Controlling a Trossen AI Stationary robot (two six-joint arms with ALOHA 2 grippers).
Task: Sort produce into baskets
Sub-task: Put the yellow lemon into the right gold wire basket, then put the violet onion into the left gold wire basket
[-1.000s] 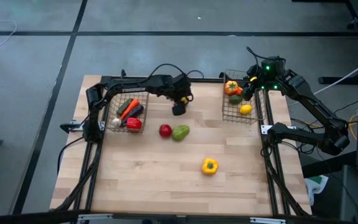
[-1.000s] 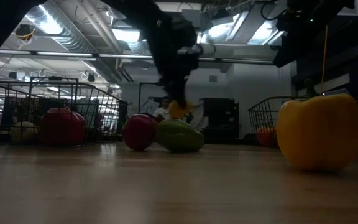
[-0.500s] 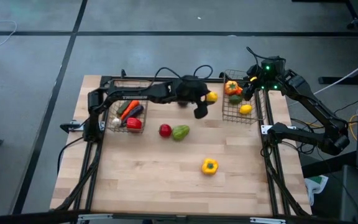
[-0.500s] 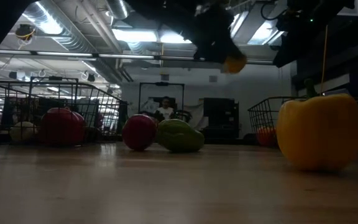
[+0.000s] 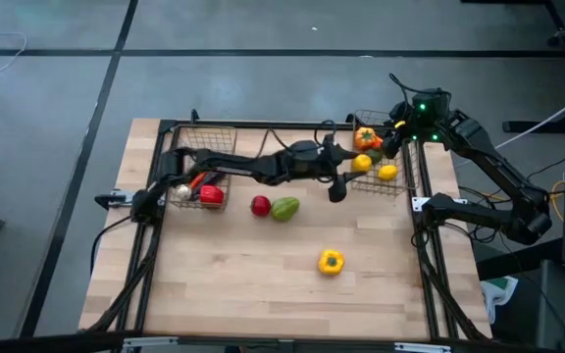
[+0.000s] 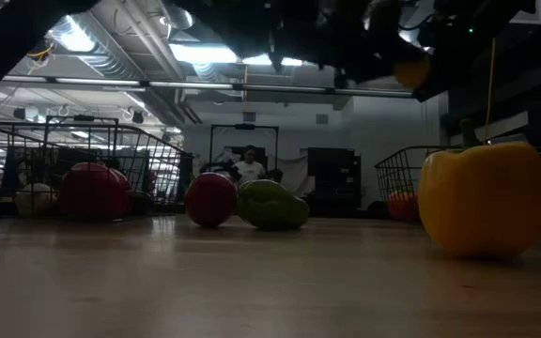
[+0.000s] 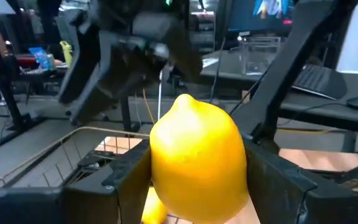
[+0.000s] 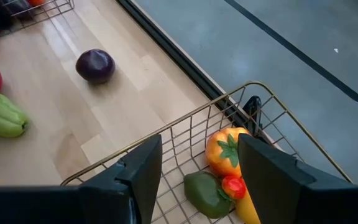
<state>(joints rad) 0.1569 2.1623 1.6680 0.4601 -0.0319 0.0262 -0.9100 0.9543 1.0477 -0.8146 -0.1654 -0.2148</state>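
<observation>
The left arm is reaching across the table, and its left gripper (image 5: 354, 169) is clasping a lemon (image 5: 361, 163) between its two fingers (image 7: 120, 180), hanging at the near edge of the right basket (image 5: 358, 181). In the left wrist view the lemon (image 7: 196, 158) is filling the gap between the fingers, with the basket's wire rim (image 7: 73, 140) lying just beyond them.

Inside that basket, just past the held lemon, an orange pepper (image 5: 366, 138) and a second lemon (image 5: 387, 173) are lying. The right gripper (image 8: 197, 171) is hovering over the far side of the same basket with its fingers standing apart and nothing between them; below it the orange pepper (image 8: 229, 151), a green piece (image 8: 207, 194) and a tiny tomato (image 8: 233, 186) are resting on the wire floor.

Well back from the left gripper, toward its own arm's base, the left basket (image 5: 199, 132) is holding a carrot (image 5: 201, 179) and a red pepper (image 5: 211, 195). On the open table (image 5: 263, 275), a red piece (image 5: 260, 205) and a green avocado (image 5: 284, 209) are lying touching each other, nearer than the gripper, and a yellow pepper (image 5: 331, 262) is sitting alone, well apart from both baskets. A dark purple piece (image 8: 95, 65) is also showing on the wood in the right wrist view.
</observation>
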